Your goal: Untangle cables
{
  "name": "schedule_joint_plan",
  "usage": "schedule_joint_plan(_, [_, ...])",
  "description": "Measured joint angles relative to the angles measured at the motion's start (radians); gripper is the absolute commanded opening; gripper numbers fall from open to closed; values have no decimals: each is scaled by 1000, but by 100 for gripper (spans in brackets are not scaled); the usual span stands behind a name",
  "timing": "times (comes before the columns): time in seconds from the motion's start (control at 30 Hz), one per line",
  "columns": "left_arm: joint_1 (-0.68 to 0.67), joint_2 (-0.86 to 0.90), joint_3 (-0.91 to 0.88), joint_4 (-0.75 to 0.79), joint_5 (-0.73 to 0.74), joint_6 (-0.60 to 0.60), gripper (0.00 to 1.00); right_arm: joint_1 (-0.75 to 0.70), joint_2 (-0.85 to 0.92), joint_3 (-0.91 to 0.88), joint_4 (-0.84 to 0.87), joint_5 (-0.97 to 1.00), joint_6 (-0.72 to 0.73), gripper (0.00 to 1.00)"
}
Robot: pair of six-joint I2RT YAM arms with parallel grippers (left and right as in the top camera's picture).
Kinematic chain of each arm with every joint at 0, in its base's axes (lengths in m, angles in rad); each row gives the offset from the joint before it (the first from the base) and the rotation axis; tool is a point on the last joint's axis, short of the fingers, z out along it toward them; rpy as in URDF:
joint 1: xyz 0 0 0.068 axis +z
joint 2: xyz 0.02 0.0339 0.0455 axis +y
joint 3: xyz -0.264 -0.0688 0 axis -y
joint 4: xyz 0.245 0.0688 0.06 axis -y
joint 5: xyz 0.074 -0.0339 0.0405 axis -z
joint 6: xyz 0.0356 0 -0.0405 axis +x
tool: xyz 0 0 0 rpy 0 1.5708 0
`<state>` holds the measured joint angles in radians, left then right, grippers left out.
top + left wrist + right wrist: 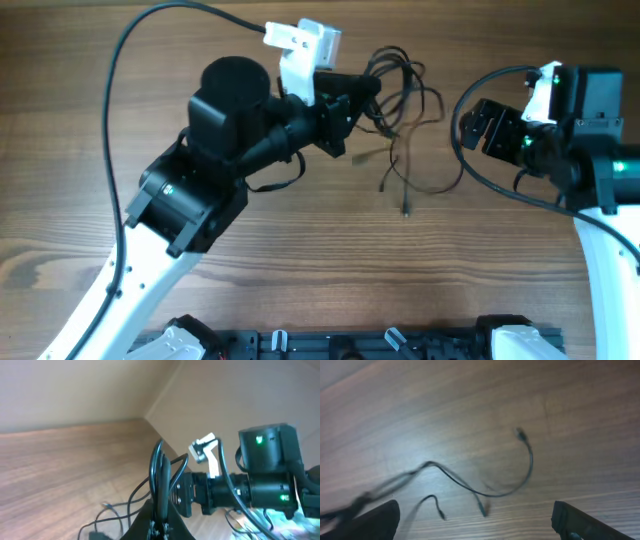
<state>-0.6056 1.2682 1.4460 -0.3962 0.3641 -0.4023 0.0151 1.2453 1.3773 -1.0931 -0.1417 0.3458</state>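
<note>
Overhead, your left gripper hangs near 12 o'clock high above the wooden table, its jaws together and clamped on the cables. The thin black tangle spreads toward 3 o'clock from that grip, and 1 loose strand trails toward 5 o'clock, ending in a small plug. Your right gripper hangs at the tangle's 3 o'clock side, apart from it. The right wrist view shows its fingers spread wide above loose strands.
</note>
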Motion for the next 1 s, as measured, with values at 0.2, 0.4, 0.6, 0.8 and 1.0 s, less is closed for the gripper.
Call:
schedule_joint_plan(0.2, [0, -6, 0, -44, -71, 80, 4, 0, 6, 0, 4, -99, -57, 98])
schedule_joint_plan(0.4, [0, -6, 0, -99, -79, 188, 4, -1, -40, 0, 98, -399, -275, 98])
schedule_joint_plan(0.6, [1, -6, 0, -147, 97, 341, 4, -1, -113, 0, 115, -553, -461, 99])
schedule_joint_plan(0.8, [-58, -6, 0, -166, 154, 430, 4, -1, -127, 0, 118, -658, -602, 99])
schedule_joint_plan(1.0, [-138, 4, 0, -169, 161, 481, 4, -2, -127, 0, 129, -827, -710, 27])
